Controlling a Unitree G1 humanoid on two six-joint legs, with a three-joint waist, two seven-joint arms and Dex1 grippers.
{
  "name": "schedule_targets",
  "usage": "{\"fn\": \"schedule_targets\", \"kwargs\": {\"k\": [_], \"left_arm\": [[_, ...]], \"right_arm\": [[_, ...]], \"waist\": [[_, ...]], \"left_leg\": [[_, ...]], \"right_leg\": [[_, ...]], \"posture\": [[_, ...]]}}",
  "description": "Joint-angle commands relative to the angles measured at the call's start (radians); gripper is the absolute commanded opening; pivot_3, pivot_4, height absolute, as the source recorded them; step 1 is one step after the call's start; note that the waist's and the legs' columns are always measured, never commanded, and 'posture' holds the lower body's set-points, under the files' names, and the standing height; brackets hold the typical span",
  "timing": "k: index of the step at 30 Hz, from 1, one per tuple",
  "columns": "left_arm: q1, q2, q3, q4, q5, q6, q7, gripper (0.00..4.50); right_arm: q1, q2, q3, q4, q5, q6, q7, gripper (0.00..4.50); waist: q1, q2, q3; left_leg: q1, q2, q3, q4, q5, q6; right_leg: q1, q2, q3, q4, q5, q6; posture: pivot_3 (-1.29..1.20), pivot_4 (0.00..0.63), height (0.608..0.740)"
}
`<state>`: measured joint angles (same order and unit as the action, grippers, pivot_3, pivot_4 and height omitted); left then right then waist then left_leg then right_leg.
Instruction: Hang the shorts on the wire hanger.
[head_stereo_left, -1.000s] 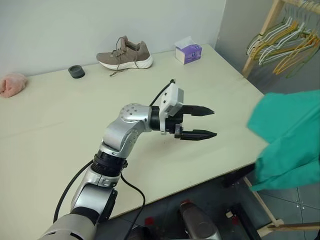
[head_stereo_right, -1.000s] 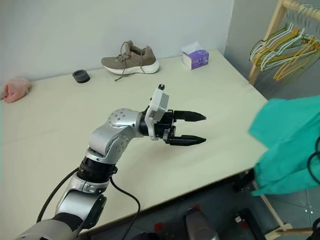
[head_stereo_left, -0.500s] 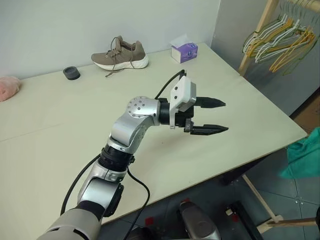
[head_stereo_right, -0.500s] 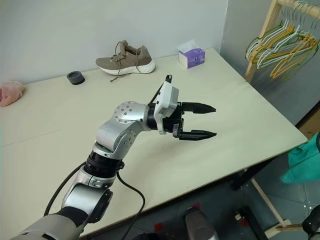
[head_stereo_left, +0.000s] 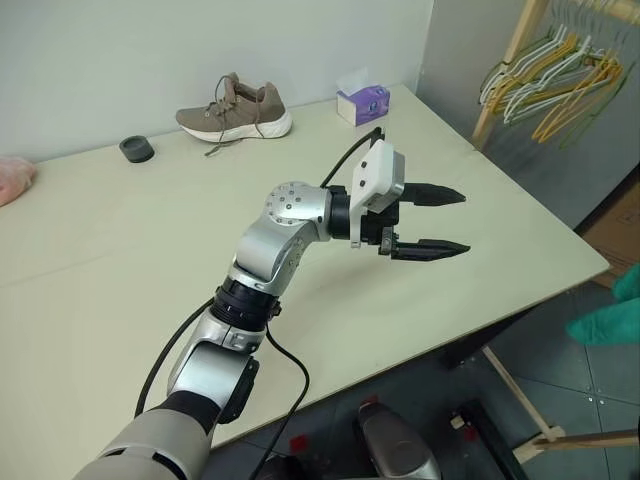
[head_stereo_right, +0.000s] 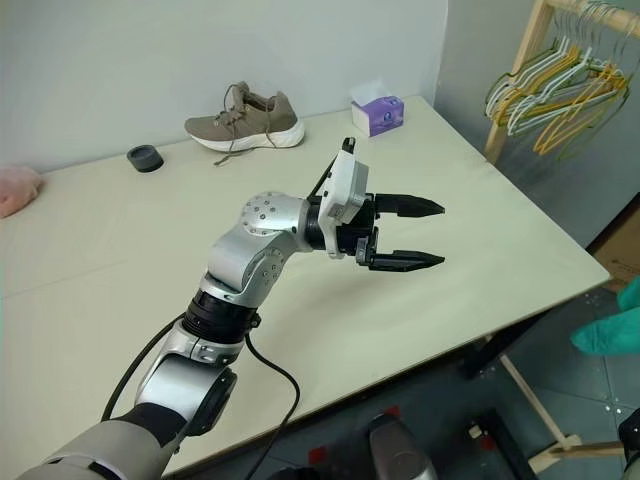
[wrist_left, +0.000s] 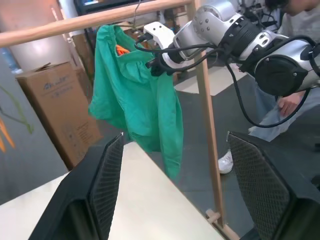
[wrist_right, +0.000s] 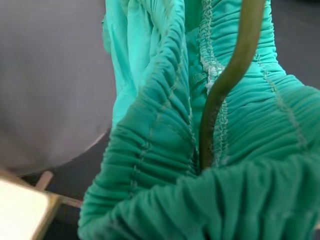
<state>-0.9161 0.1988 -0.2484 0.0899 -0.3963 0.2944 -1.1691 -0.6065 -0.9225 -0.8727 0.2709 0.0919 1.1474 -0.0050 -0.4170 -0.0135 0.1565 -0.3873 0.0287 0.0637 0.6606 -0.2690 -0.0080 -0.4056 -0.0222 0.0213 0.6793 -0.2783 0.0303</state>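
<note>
The left gripper (head_stereo_left: 448, 221) reaches out over the middle of the pale worktop (head_stereo_left: 120, 260) in the head views, its two black fingers pointing toward the right of the frame with a wide gap between them and nothing in that gap.

At the right edge of the head views, past the worktop's corner and low in the frame, a teal-green fold of the shorts (head_stereo_left: 612, 318) pokes in over the grey floor. In the left wrist view the same shorts (wrist_left: 135, 95) hang in the upper middle of the frame, against a wooden rack (wrist_left: 207, 125), with a small orange tag visible near their top. The right gripper (wrist_left: 152, 67) is pinched on the gathered fabric there, closed tight on it. In the right wrist view an olive-green strand of the wire hanger (wrist_right: 227, 75) runs down across the ruched waistband and disappears into the folds near the frame's centre.

Farther back on the worktop, along the grey wall, sit a tan shoe (head_stereo_left: 233, 106) at upper centre, a purple tissue box (head_stereo_left: 362, 100) just right of it, a small dark round cap (head_stereo_left: 136, 149) to the left, and a pink soft thing (head_stereo_left: 12, 178) at the left edge. In the upper right corner a bunch of yellow and pale hangers (head_stereo_left: 545, 85) hangs on the rack.
</note>
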Motion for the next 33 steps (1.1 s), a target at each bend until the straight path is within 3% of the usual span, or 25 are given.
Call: {"fn": "schedule_targets", "kwargs": {"k": [1,9,23,33], "left_arm": [[-0.033,-0.009,0.02,-0.002,-0.018,-0.02,-0.014,3.47],[-0.084,-0.027,0.029,0.016,-0.059,0.021,-0.05,3.47],[-0.204,-0.066,0.043,0.129,-0.094,0.087,-0.105,3.47],[-0.222,-0.083,0.041,0.166,-0.079,0.051,-0.126,3.47]], "right_arm": [[-0.043,-0.051,-0.006,0.042,0.007,-0.011,-0.017,0.0],[-0.077,-0.071,0.021,0.18,0.033,0.009,-0.003,0.0],[-0.087,-0.077,0.022,0.172,0.066,-0.003,0.002,0.0],[-0.184,-0.185,0.105,0.357,0.063,-0.118,0.03,0.0]], "waist": [[-0.002,0.0,0.0],[-0.012,0.001,0.0],[-0.016,0.001,-0.001],[-0.029,0.004,-0.003]], "left_leg": [[0.001,0.0,0.0,0.0,0.0,0.0],[0.004,0.0,0.002,-0.002,0.0,-0.001],[0.004,0.0,0.004,-0.001,0.001,-0.002],[0.007,-0.001,0.008,-0.003,0.001,-0.003]], "right_leg": [[0.0,0.0,0.0,0.0,0.0,0.0],[0.001,0.0,0.002,0.0,-0.001,0.001],[0.002,0.0,0.003,0.0,-0.001,0.002],[0.002,0.0,0.009,0.0,-0.001,0.002]], "posture": [[-0.47,0.12,0.74],[-0.46,0.107,0.74],[-0.46,0.092,0.74],[-0.48,0.09,0.74]]}}
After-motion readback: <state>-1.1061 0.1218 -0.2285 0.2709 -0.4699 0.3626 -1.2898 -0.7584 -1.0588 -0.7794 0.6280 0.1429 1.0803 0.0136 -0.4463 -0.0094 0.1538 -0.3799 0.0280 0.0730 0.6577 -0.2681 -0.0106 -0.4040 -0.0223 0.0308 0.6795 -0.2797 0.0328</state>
